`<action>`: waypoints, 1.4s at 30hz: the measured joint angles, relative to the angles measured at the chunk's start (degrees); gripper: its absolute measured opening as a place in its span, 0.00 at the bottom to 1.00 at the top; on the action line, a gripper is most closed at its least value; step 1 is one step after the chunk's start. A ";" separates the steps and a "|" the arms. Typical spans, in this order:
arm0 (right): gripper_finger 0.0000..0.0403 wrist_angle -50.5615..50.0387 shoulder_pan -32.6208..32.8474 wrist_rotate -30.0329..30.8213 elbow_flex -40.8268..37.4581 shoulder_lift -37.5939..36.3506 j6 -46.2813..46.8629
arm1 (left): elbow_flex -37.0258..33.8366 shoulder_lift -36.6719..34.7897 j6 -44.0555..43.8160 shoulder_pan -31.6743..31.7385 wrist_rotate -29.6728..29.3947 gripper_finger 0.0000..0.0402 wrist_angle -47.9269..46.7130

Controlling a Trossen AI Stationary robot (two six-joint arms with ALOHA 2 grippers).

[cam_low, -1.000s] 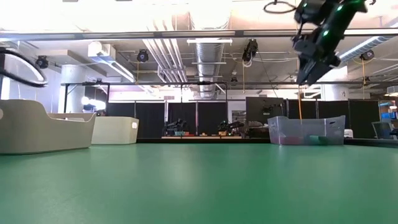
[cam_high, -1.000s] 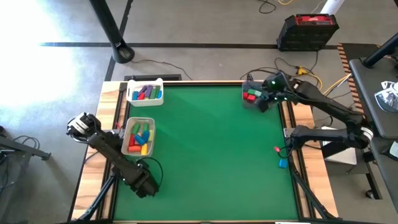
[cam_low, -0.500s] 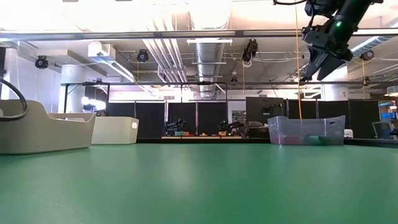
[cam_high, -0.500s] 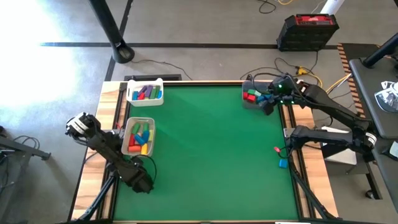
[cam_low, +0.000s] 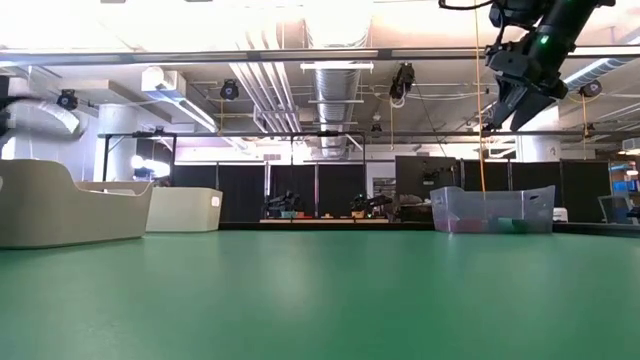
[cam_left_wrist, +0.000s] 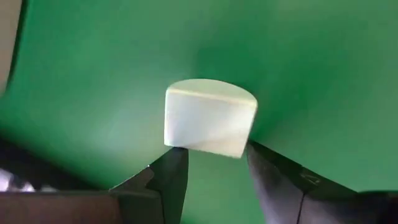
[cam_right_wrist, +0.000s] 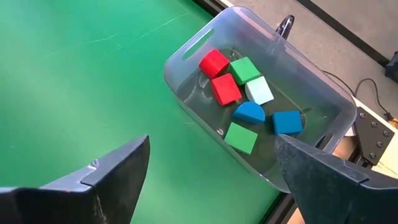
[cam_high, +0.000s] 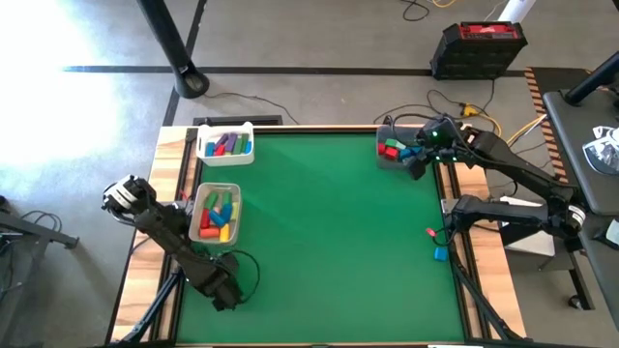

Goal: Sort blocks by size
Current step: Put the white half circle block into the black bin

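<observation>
Left gripper: my fingers clamped a pale half-round block between their tips, near the green table's near-left corner.
Right gripper: my fingers spread apart above the clear plastic bin of coloured blocks, far-right corner.

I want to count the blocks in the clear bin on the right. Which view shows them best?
The right wrist view: it looks down into the clear bin, showing seven blocks separately. The high view shows them tiny and partly covered by the right gripper; the low view only blurs them through the wall; the left wrist view misses them.
</observation>
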 joint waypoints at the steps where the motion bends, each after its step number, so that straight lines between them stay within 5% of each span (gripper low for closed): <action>1: 0.84 0.00 0.00 0.01 0.00 0.00 -0.01 | 1.09 0.11 1.20 0.01 -2.52 0.38 0.81; 12: 0.84 0.37 -0.01 0.02 0.00 0.00 -0.49 | 15.00 0.33 6.80 0.26 -23.67 0.38 -8.10; 17: 0.85 0.35 -0.01 0.02 0.00 0.00 -0.48 | 16.88 0.31 -9.45 1.74 -22.89 0.41 -10.29; 22: 0.86 0.39 -0.01 0.02 0.00 0.02 -0.84 | 15.83 0.29 -40.64 1.81 -20.37 0.49 -9.87; 28: 0.85 0.42 -0.01 0.00 0.00 0.02 -2.26 | 15.37 2.92 -45.52 0.82 -19.32 0.55 -4.70; 42: 0.85 0.81 -0.01 -0.02 -0.09 0.02 -5.38 | 15.59 12.33 -56.29 2.24 -17.77 0.56 -8.84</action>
